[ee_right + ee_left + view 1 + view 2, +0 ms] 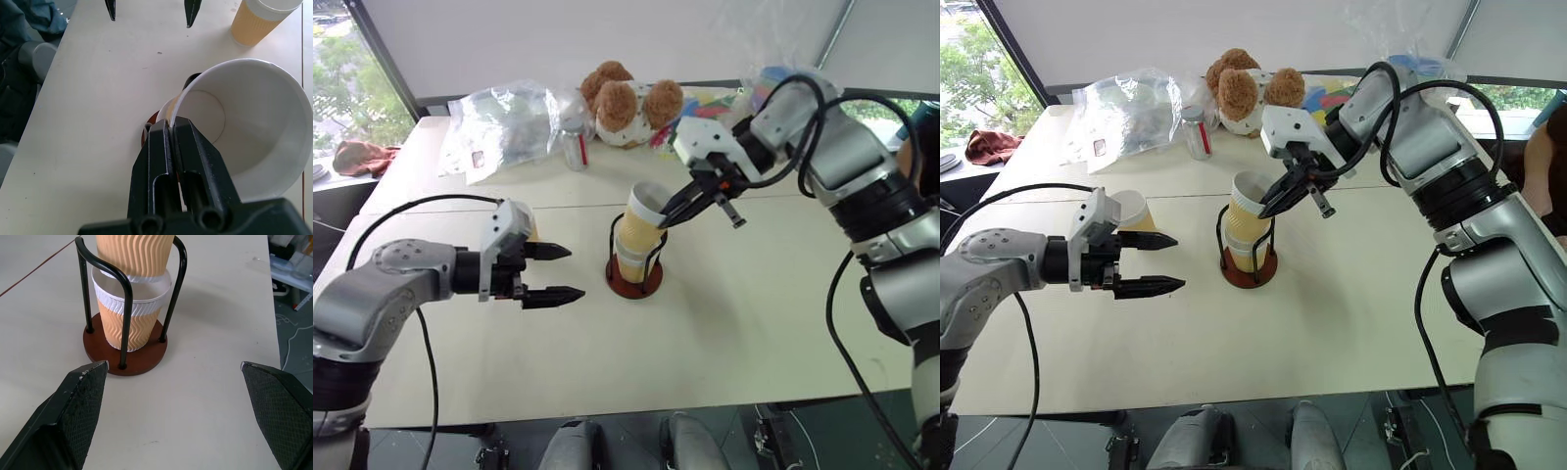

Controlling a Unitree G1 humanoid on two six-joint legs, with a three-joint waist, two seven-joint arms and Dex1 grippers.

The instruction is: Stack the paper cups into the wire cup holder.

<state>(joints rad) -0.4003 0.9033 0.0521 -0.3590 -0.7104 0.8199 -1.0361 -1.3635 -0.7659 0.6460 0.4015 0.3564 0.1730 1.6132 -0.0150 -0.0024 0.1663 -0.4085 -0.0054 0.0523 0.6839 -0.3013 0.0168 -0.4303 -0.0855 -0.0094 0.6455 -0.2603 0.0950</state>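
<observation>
On the far side of the pale beige flat table we see a brown and cream plush teddy bear. Just left of it stands a small clear bottle with a red label, and further left lies a crumpled clear plastic bag. At the far left edge we notice a reddish-brown crumpled cloth. Right of the bear lie colourful pastel items.

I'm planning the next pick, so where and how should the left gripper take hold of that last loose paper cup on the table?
Pinch the loose cup at its white rim, one finger inside, one outside, coming from above. It stands upright, mouth up, just behind the open left gripper. The right gripper holds its cup the same way.
</observation>
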